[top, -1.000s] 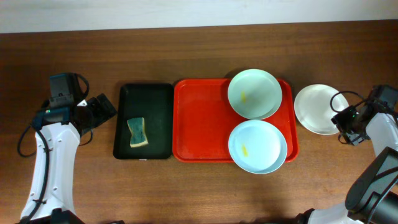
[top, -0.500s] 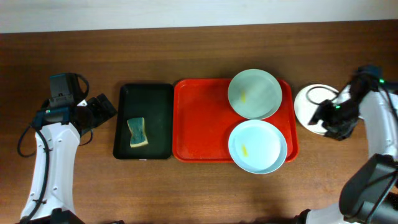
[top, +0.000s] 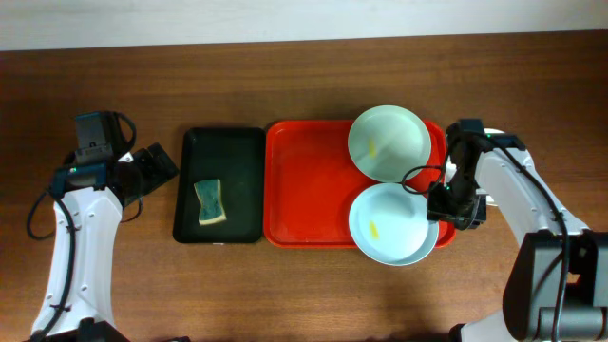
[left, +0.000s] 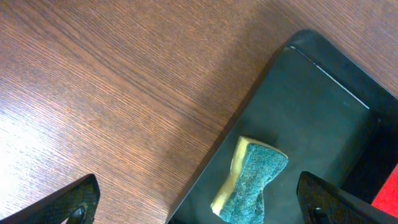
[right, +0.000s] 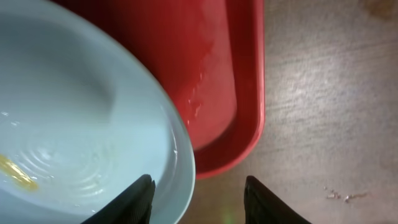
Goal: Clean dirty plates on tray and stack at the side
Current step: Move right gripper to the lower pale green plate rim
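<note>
Open right jaws flank plate (right: 74, 93) rim

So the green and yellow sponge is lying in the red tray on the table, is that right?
Not quite: the green and yellow sponge lies in the black tray, which sits beside the red tray, as the overhead view shows.

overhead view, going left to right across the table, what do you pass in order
left gripper → black tray → red tray
</note>
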`<control>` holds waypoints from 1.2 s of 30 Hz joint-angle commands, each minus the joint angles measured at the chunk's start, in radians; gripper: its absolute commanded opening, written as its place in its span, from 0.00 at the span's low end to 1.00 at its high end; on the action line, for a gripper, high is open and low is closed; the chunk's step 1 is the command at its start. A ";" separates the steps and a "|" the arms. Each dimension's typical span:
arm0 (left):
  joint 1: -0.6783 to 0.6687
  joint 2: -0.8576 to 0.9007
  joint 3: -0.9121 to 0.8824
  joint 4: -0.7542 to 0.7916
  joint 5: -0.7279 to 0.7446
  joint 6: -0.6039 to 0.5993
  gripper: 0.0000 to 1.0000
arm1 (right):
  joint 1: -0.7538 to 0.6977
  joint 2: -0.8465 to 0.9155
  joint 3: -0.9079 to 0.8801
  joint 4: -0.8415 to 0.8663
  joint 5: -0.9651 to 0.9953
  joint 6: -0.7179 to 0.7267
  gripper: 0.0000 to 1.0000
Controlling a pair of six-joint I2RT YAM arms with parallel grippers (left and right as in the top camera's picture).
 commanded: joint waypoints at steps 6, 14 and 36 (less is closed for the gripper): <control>0.005 -0.013 0.014 0.002 0.004 -0.013 0.99 | 0.008 -0.008 -0.072 0.127 0.019 0.000 0.41; 0.005 -0.013 0.014 0.002 0.004 -0.013 0.99 | 0.008 -0.007 -0.089 0.154 -0.034 0.000 0.37; 0.005 -0.013 0.014 0.002 0.004 -0.013 0.99 | 0.008 -0.007 -0.163 0.188 -0.244 0.000 0.04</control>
